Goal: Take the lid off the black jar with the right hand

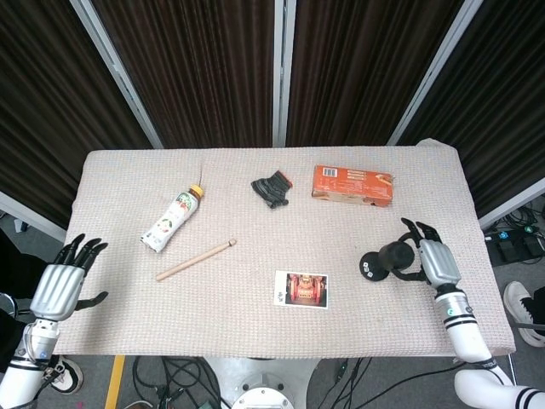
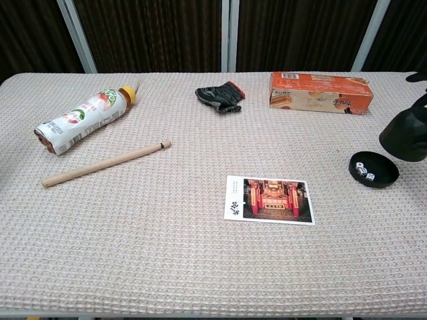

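The black jar has come apart. Its shallow black base [image 1: 370,267] [image 2: 374,170] rests on the table near the right edge, with small white dice showing inside. My right hand [image 1: 433,261] grips the tall black lid [image 1: 396,256] [image 2: 407,136] and holds it tilted just right of and above the base. In the chest view the hand is almost entirely cut off by the right edge. My left hand [image 1: 60,285] hangs off the table's front left corner with its fingers spread and nothing in it.
An orange carton [image 1: 352,184] lies at the back right and a dark glove [image 1: 272,188] at the back centre. A drink bottle [image 1: 173,219] and a wooden stick [image 1: 195,260] lie on the left. A photo card [image 1: 301,288] sits near the front middle.
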You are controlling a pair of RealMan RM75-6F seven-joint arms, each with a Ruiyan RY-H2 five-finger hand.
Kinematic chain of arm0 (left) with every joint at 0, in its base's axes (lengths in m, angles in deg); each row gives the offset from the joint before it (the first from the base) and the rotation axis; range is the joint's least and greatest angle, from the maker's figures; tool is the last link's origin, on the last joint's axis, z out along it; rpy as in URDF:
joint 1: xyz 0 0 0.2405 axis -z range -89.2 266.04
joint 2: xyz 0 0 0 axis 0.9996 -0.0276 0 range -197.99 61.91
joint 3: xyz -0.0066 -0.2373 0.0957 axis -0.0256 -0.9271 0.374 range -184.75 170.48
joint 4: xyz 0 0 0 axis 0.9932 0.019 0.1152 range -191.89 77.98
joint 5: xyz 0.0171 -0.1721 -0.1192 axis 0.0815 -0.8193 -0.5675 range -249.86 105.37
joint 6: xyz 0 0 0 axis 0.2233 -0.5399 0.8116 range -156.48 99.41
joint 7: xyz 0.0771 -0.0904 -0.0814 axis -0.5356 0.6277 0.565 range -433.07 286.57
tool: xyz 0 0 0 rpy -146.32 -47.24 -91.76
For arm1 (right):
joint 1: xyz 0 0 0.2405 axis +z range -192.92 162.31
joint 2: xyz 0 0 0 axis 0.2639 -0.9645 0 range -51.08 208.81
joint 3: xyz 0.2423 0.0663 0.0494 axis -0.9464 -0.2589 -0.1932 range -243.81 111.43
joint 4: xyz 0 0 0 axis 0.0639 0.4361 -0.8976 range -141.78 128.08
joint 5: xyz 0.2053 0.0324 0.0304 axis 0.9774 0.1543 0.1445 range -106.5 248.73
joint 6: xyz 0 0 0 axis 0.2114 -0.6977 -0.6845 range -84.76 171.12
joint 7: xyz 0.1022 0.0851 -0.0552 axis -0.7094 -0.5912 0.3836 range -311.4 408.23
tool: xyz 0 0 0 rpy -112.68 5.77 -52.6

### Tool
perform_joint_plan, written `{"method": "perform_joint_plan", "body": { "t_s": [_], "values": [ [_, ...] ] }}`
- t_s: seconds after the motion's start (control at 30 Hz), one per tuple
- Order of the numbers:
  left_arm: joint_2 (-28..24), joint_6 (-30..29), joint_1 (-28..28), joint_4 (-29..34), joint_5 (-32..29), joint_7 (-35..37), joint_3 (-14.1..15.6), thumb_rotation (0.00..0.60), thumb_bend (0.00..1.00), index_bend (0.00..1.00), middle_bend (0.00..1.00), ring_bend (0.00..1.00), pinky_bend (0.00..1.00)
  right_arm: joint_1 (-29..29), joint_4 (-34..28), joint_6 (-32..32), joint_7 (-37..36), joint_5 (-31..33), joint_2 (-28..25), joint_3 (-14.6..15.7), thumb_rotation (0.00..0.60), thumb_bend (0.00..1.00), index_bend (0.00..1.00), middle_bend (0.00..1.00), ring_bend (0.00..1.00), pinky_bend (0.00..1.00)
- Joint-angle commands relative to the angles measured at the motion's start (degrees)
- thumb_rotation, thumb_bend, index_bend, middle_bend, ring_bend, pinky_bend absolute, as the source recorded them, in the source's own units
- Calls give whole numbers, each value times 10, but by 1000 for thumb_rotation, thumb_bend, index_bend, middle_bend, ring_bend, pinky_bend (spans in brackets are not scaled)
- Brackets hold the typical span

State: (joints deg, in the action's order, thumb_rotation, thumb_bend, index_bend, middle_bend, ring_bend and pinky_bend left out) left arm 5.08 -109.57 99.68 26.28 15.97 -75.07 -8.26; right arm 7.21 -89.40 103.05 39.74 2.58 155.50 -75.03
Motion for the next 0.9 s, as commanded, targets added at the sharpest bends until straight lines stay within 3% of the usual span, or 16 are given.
{"method": "perform_joint_plan", "body": {
  "t_s": [0.03, 0.27, 0.5, 0.9],
  "values": [
    [0, 0, 0, 1, 0, -2, 0, 600, 125, 146, 108, 0, 151, -10, 20, -5, -17, 6, -5, 5, 600, 134, 53, 424, 0, 0],
    [0, 4, 1, 5, -2, -10, 1, 600, 126, 146, 108, 0, 152, -19, 74, -29, -53, 3, 7, 17, 600, 130, 53, 407, 0, 0],
    [0, 5, 1, 7, -3, -13, 0, 600, 125, 147, 108, 0, 151, -17, 91, -31, -90, -32, 9, 20, 600, 0, 0, 109, 0, 0],
    [-5, -2, -1, 9, -2, -7, -2, 600, 126, 147, 108, 0, 152, -48, 22, 50, -85, -75, -46, 18, 600, 0, 0, 60, 0, 0]
  ]
}}
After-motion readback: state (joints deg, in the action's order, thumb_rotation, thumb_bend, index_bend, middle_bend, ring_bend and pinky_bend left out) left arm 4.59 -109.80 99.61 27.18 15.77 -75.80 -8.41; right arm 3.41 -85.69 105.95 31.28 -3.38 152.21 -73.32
